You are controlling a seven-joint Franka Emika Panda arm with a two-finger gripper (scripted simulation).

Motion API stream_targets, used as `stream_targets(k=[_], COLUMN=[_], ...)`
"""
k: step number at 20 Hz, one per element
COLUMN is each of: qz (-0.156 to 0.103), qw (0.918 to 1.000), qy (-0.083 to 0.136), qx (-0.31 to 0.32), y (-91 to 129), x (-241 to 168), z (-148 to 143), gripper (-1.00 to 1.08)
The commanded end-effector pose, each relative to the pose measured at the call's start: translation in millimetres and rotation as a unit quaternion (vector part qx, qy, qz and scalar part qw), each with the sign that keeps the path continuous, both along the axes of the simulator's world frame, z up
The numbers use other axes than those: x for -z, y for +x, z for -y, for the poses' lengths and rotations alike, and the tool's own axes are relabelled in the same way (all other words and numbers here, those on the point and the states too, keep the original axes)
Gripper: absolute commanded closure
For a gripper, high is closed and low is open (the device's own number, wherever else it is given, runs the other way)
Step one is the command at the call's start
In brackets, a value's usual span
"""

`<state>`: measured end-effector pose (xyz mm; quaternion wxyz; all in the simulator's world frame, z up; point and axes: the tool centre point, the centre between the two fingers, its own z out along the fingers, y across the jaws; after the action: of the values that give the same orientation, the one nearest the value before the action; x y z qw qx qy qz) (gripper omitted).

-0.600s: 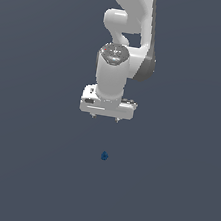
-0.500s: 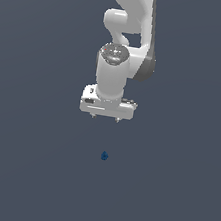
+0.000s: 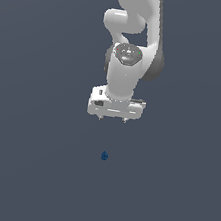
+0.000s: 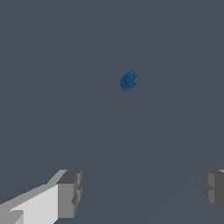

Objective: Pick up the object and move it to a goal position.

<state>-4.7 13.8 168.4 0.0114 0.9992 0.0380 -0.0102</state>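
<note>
Where the white arm (image 3: 130, 45) ends, gripper (image 3: 112, 119) pointing straight down, jaws spread wide, with nothing between them. Two short dark fingertips (image 3: 100, 117) just poking out under the broad white hand body in the exterior view. Same story from the wrist view: grey finger pads (image 4: 69, 194) at opposite edges of the frame, open floor between, gripper (image 4: 142, 192) holding nothing. Beyond the fingers, well apart from them and untouched, the object (image 3: 104, 155), a tiny dark blue lump (far smaller than the hand body), resting on the flat slate-grey floor (image 3: 28, 160). In the exterior view, lying below the gripper, roughly in line with the gap between the fingertips. In the wrist view, the object (image 4: 129, 81) as a rounded, slightly pointed blue blob, ahead of the pads and clear of both. Height of the fingertips over the floor: cannot tell.
</note>
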Motion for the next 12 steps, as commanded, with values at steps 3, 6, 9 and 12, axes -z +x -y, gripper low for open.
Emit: stream_targets(k=[3,6,9,12], qz=[0.0,0.0,0.001,0.001], qw=[1.0,1.0,0.9999,0.9994], qy=[0.0,0.0,0.001,0.002], qx=[-0.001,0.004,0.017,0.036], y=[0,2,6,13], x=[0,1,3,6], z=[1,1,1,2], gripper=[-0.92,-0.92,-0.92,-0.92])
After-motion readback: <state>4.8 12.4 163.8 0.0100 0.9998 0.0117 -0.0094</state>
